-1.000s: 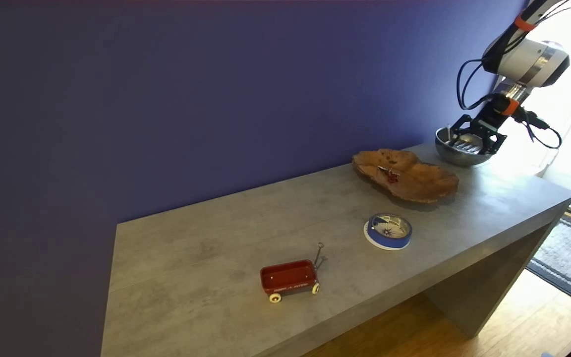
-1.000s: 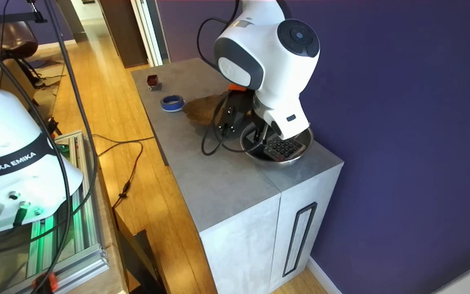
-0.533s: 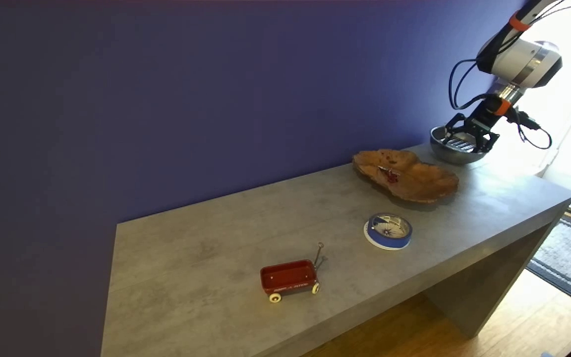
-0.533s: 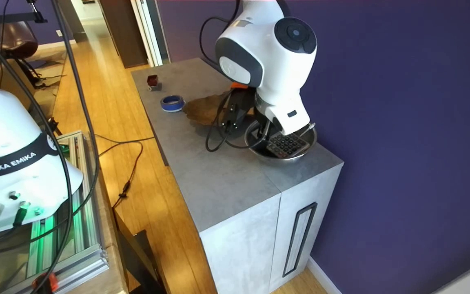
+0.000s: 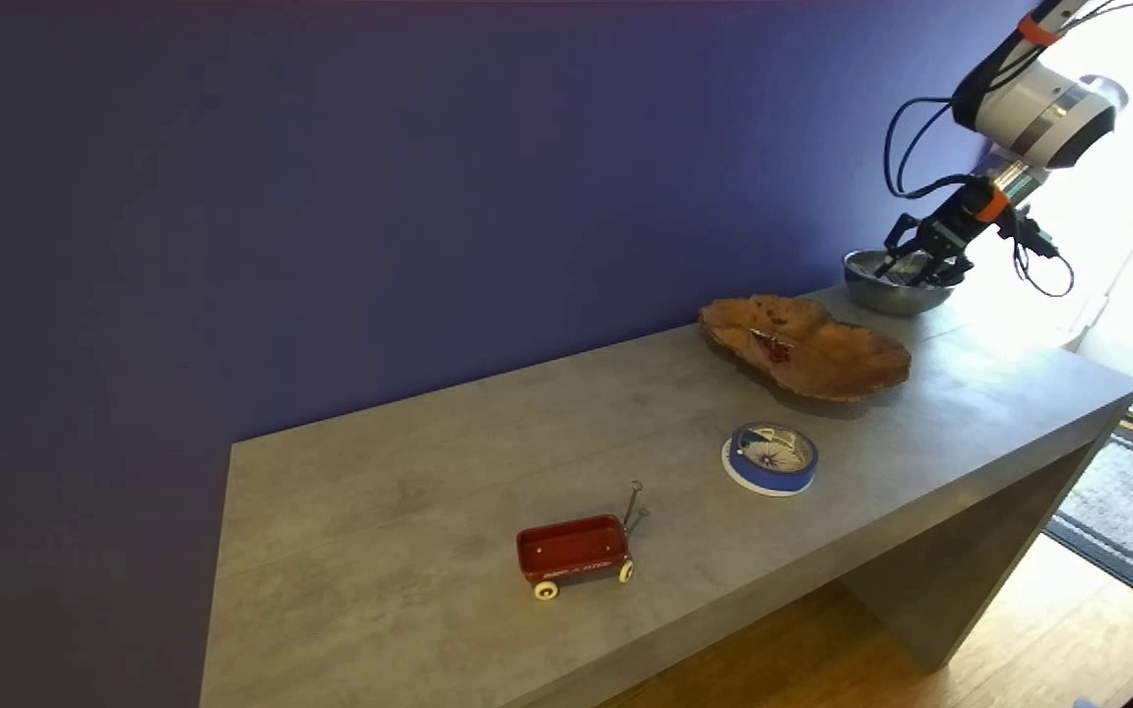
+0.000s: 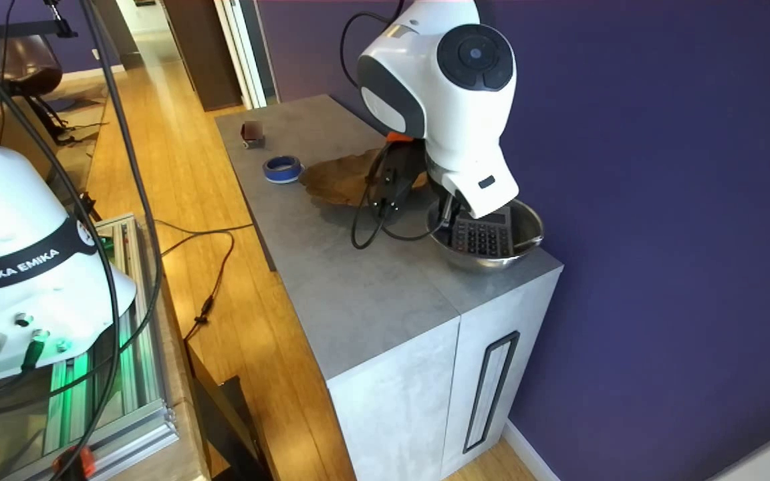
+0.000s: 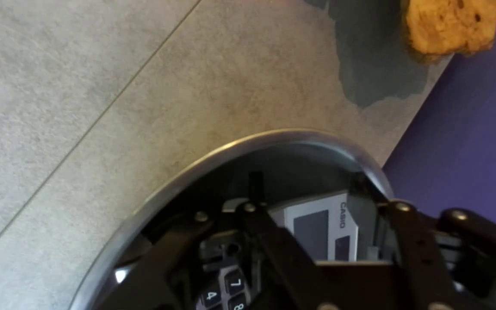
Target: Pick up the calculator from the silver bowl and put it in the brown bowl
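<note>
In the wrist view the dark-grey calculator point(image 7: 311, 230), its CASIO end showing, lies inside the silver bowl point(image 7: 230, 149). My gripper point(image 7: 310, 185) reaches down over it with its fingers apart; a gap shows between the right finger and the calculator's end. Part of the keypad is covered by the left finger. In an exterior view my gripper point(image 5: 901, 276) dips into the silver bowl point(image 5: 893, 301). The arm hides most of the fingers in an exterior view, where the calculator point(image 6: 482, 238) shows keys up. The brown bowl point(image 5: 827, 359) stands beside the silver one.
A small red item point(image 5: 777, 348) lies in the brown bowl. In front of that bowl is a blue-and-white dish point(image 5: 771, 462), with a red toy wagon point(image 5: 571, 551) farther along. The purple wall point(image 6: 625, 200) runs close behind the silver bowl. A thin light object point(image 6: 529, 242) sits in it.
My fingers have drawn closer together. The silver bowl has shifted slightly toward the brown bowl and the wall, and the calculator has turned inside it. The arm has moved along with them.
</note>
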### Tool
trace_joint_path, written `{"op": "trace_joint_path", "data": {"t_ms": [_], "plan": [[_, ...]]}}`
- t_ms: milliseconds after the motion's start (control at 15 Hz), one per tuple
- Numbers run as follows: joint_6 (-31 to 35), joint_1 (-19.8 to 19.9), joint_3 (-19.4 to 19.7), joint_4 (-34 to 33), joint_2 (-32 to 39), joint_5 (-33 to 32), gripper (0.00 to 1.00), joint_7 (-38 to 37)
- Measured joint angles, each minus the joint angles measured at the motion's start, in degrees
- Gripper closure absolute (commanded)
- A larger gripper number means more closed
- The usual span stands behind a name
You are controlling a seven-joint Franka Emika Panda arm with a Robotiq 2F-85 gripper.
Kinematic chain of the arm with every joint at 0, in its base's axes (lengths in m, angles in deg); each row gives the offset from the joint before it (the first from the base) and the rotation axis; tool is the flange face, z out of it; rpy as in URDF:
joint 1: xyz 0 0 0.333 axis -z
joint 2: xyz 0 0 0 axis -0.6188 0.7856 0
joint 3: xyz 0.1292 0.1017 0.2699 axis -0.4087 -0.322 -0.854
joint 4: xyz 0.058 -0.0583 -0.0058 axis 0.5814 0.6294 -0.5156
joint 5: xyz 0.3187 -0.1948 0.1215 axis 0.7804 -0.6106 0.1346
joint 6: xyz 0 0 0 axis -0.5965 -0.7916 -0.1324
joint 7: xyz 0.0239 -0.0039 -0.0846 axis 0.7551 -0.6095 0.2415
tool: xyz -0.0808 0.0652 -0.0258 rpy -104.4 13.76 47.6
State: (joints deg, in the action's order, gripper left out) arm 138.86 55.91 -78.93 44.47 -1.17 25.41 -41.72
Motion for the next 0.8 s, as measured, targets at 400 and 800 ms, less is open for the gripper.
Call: {"op": "trace_joint_path", "data": {"t_ms": [400, 800], "plan": [[0.5, -0.1, 0.3, 0.1, -0.7, 4.6, 0.67, 5.9], [4.4, -2.6, 3.6, 4.7, -4.9, -6.4, 0.34, 6.3]]}}
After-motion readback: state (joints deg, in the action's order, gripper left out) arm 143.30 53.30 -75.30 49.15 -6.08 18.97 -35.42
